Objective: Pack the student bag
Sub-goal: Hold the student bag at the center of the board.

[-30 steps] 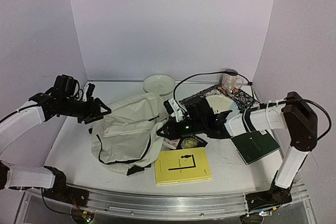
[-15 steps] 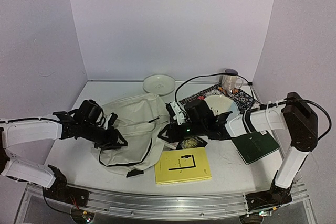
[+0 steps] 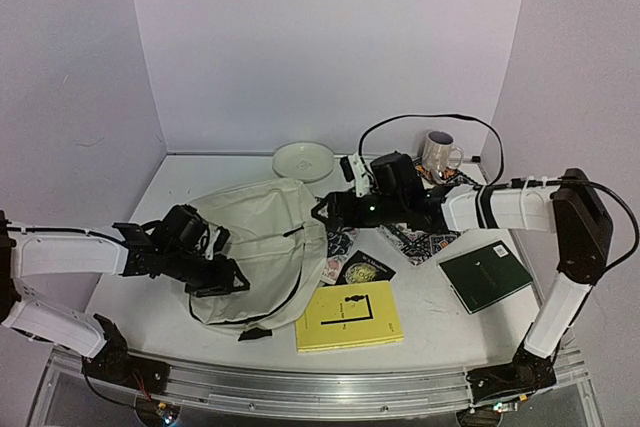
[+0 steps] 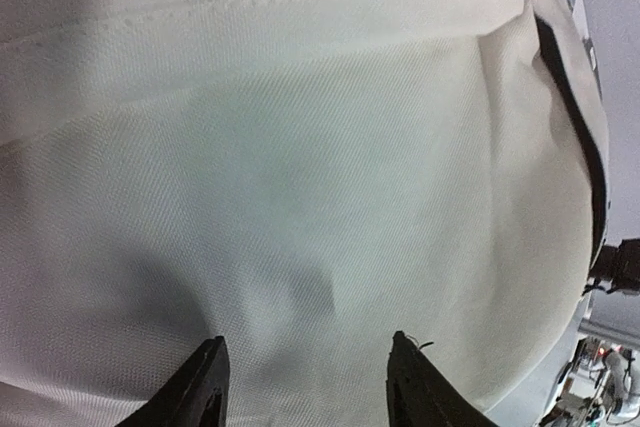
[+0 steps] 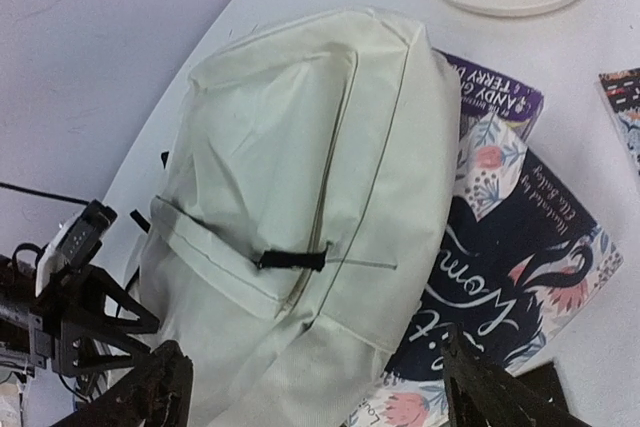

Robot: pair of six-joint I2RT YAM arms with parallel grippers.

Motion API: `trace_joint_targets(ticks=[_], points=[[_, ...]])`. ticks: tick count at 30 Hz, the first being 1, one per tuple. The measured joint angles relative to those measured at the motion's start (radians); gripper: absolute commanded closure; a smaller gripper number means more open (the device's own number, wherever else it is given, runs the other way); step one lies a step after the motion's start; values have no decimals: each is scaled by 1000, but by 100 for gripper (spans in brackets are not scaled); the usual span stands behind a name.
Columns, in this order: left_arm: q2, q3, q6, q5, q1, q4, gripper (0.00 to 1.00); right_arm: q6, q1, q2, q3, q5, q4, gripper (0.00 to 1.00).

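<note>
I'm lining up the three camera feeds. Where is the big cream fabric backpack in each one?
Top external: the cream fabric backpack lies left of centre.
Left wrist: the backpack fills almost the whole picture.
Right wrist: the backpack spans the left and middle.
Shared landmark: the left gripper at the bag's near-left side. Its fingers frame the left wrist view's bottom edge, and it shows bottom-left in the right wrist view.

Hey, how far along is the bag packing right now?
Nothing looks packed yet: the student bag lies on the table, seemingly zipped. In hand: nothing; the left gripper is open over its fabric, the right gripper open above it. Left: the yellow book, green book and floral book outside.
</note>
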Motion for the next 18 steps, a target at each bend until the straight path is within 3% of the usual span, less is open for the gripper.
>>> trace_joint_targets(ticks=[7, 12, 18], points=[[-1, 119, 35, -76, 0, 0, 32, 6, -13, 136, 86, -11, 6, 21], [88, 244, 81, -113, 0, 9, 30, 6, -17, 213, 90, -19, -4, 24], [227, 359, 156, -165, 0, 9, 30, 2, -18, 255, 104, -58, -7, 42]])
